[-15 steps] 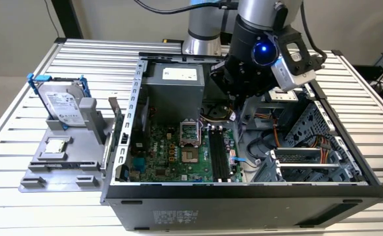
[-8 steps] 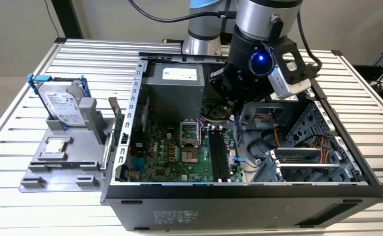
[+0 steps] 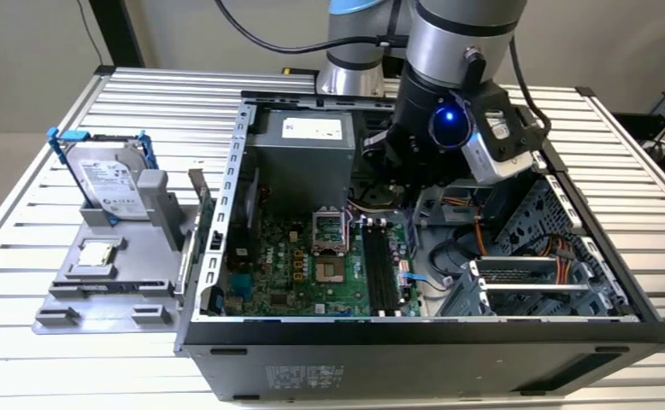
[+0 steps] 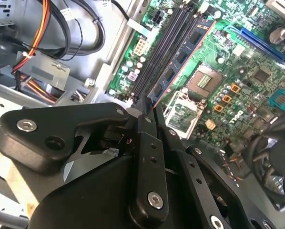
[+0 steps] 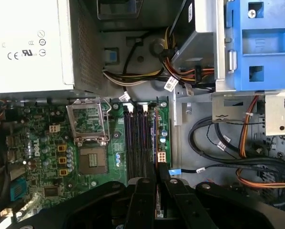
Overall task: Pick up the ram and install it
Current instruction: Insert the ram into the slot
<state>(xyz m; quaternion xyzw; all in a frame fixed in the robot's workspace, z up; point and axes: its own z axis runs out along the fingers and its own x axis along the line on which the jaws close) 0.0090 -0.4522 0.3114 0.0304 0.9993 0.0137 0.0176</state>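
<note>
Gripping ram [image 4: 180,59], hand [image 4: 149,112] over slots

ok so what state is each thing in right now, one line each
ram: held edge-on in the gripper, lying along the memory slots, one end raised
gripper: fingers shut on the ram
memory slots: bare, nothing seated
processor socket: cover frame swung open
computer case: side panel off, lying flat
hard drive: upright in the grey stand, outside the case
</note>
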